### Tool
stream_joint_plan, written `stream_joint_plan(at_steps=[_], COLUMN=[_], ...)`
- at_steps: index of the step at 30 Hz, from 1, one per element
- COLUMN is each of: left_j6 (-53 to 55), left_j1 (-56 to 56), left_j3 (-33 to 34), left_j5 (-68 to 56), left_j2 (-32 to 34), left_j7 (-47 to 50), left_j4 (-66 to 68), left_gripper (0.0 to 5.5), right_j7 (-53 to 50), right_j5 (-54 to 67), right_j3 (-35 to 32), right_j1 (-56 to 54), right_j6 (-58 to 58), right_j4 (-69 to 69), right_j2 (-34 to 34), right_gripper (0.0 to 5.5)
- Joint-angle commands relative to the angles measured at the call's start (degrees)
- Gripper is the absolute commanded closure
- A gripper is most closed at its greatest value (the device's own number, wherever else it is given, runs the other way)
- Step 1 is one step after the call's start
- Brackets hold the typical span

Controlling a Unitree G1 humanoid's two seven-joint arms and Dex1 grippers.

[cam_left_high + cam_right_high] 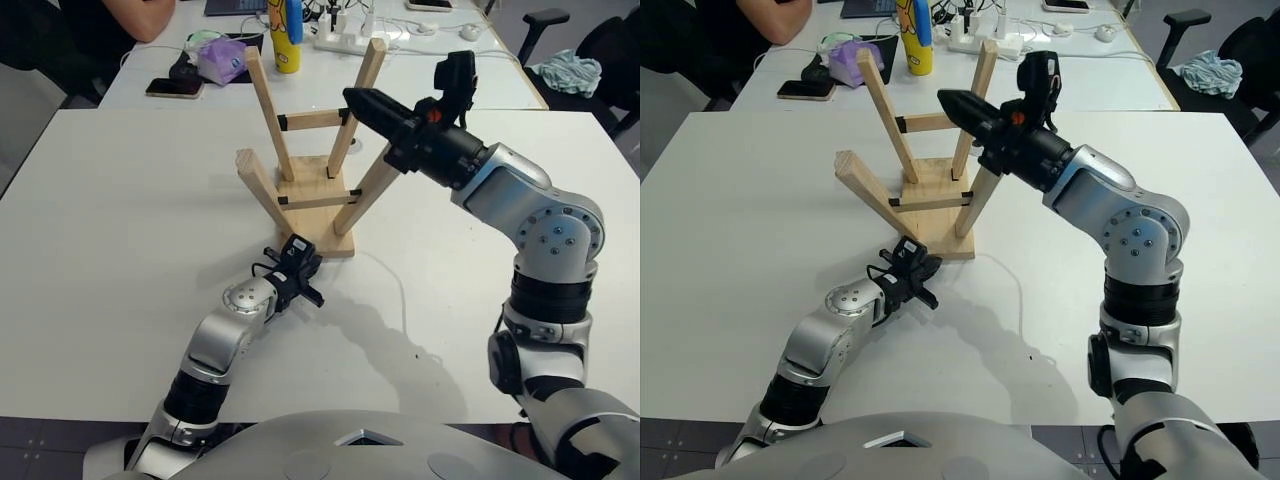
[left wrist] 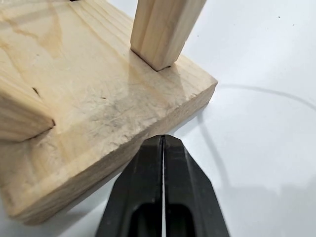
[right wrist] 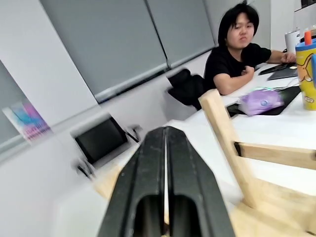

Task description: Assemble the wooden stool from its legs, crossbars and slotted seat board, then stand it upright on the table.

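Wooden stool (image 1: 310,185) lies upside down, seat (image 2: 98,98) flat on the tabletop (image 1: 120,250), nearer its far edge, well apart from the others. My left end effector (image 2: 163,144), closed, sits just beside the seat's near edge; my right end effector (image 1: 357,100), closed, hovers among the legs (image 1: 268,110).

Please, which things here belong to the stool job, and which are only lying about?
For the job: upturned stool, with its legs, crossbars and seat board; left gripper; right gripper.
Lying about, on the far table: yellow bottle, phone, purple pouch, power strip.
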Motion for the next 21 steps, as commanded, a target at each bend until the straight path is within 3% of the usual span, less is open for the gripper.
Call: stream_joint_plan(at_steps=[1,3,5,8,11,16,21], left_j6=[-0.76,-0.98,-0.88,-0.36,0.77,1.00,0.56], left_j1=[0.91,1.12,0.94,0.55,-0.03,-1.16,-1.94], left_j3=[-0.53,-0.63,-0.88,-1.90,-2.86,-4.91,-3.18], left_j5=[-0.37,-0.53,-0.87,-0.81,-0.47,1.51,2.17], left_j2=[-0.76,-0.85,-0.39,2.11,4.79,9.60,10.55], left_j7=[0.33,0.17,-0.61,-2.66,-4.34,-6.24,-5.59], left_j4=[-0.77,-1.21,-1.93,-3.11,-3.59,-3.58,-1.91], left_gripper=[5.46,5.46,5.46,5.46,5.46,5.46,5.46], right_j7=[-1.64,0.38,6.90,21.12,30.45,39.40,45.42], right_j5=[10.35,6.14,-6.55,-25.42,-35.58,-42.46,-43.86], right_j3=[-12.32,-13.37,-6.49,9.01,15.96,17.83,17.85], right_j1=[-8.22,-9.87,-8.10,-3.04,0.56,3.52,4.33], right_j6=[-3.64,-5.39,-8.16,-17.48,-26.33,-35.71,-35.75], right_j4=[12.70,19.46,23.14,25.26,30.25,35.84,33.27], right_j2=[-0.07,-2.69,-7.63,-12.34,-12.11,-9.10,-8.24], right_gripper=[5.50,5.50,5.50,5.50,5.50,5.50,5.50])
